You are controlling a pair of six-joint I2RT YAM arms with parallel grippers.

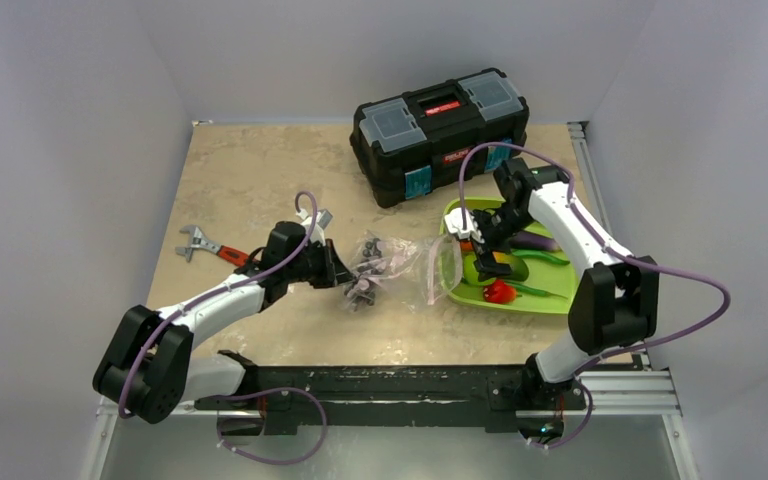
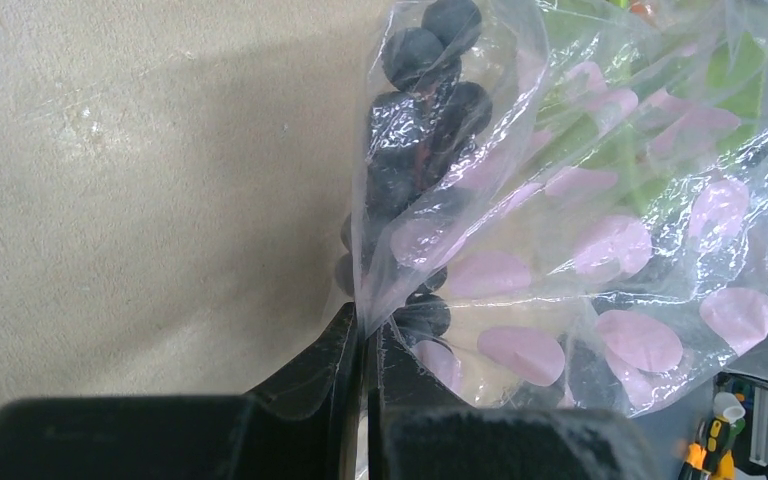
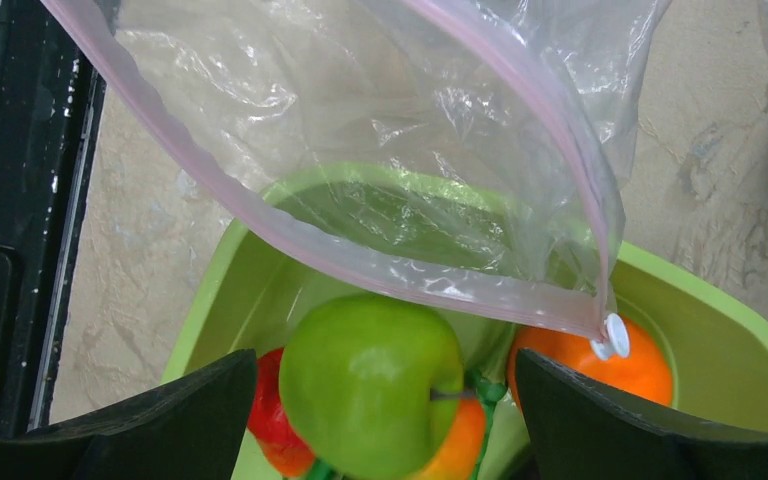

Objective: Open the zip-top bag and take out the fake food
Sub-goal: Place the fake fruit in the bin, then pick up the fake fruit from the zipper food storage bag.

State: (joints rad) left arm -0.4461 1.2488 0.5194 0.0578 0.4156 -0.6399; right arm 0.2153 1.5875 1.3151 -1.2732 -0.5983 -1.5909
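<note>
The zip-top bag (image 1: 400, 262) lies on the table, clear with pink spots. Its open mouth (image 3: 360, 265), edged by the pinkish zip strip, reaches over the green tray's (image 1: 560, 300) rim. My left gripper (image 2: 365, 340) is shut on the bag's closed end (image 2: 580, 230). Dark purple grapes (image 2: 420, 120) are still inside it. My right gripper (image 3: 385, 400) stands open over the tray, its fingers either side of the green apple (image 3: 370, 380) with gaps on both sides. An orange (image 3: 645, 365), a red pepper (image 3: 268, 420) and a mango (image 3: 460, 445) lie beside the apple.
A black toolbox (image 1: 440, 125) stands behind the tray. A red-handled wrench (image 1: 208, 246) lies behind my left arm. In the tray I also see green beans (image 1: 542, 291) and an eggplant (image 1: 532, 240). The bag's white slider (image 3: 614, 335) hangs over the orange.
</note>
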